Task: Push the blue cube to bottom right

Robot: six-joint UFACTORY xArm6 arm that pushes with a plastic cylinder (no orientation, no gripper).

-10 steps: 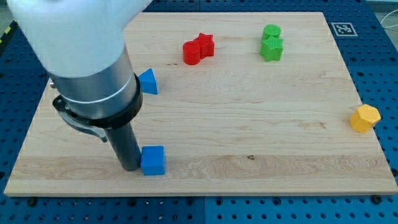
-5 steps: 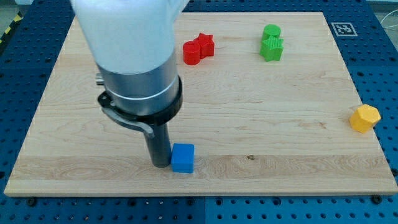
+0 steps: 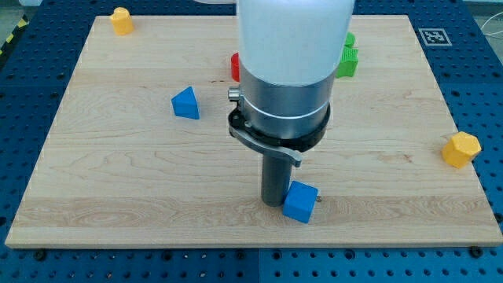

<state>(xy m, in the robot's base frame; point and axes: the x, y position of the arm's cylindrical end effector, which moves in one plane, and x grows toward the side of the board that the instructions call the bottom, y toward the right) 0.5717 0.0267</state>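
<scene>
The blue cube (image 3: 300, 202) lies near the board's bottom edge, a little right of centre, turned slightly askew. My tip (image 3: 273, 203) stands on the board directly at the cube's left side, touching it. The arm's wide grey and white body rises above it and hides the board's upper middle.
A blue triangular block (image 3: 186, 103) lies at the left of centre. A yellow block (image 3: 120, 20) sits at the top left corner, another yellow block (image 3: 460, 149) at the right edge. A red block (image 3: 235, 66) and a green block (image 3: 348, 58) peek out beside the arm.
My tip has slid steadily to the right along the bottom of the board, pushing the blue cube ahead of it. The cube has turned a little. The other blocks have not moved.
</scene>
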